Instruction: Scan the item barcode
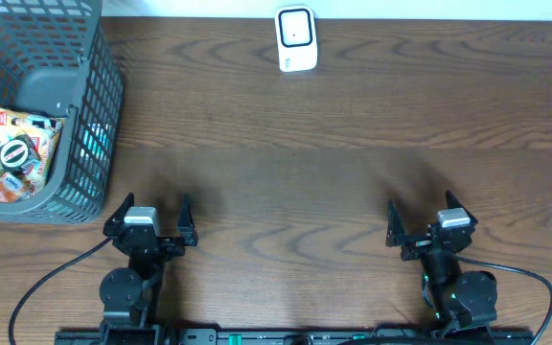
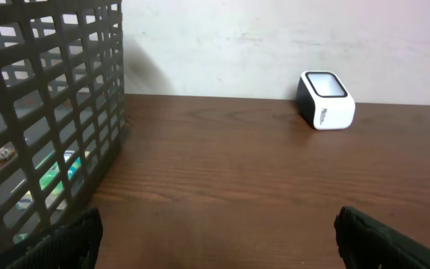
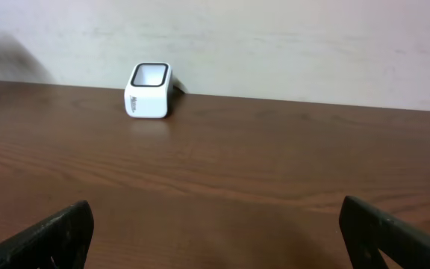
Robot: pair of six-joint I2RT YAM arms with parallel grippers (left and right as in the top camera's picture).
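Mesh basket (image 1: 103, 86) sits ahead-left of the left end effector (image 1: 153, 213), close by. The items to scan, snack packets (image 1: 27, 134), lie in its bottom, none out yet. Left end effector is spread wide, empty, well above the surface (image 1: 286, 172). Barcode scanner (image 1: 295, 39) stands well ahead, between the two arms, window angled up, probably so either arm can present an item. Right end effector (image 1: 422, 216) is also spread, empty. Left looks best placed for the pick.

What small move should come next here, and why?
Probably the left gripper should lift toward the basket. It and the right gripper are open and empty, the snack packets lie in that basket, nearest the left arm, and nothing faces the scanner yet.
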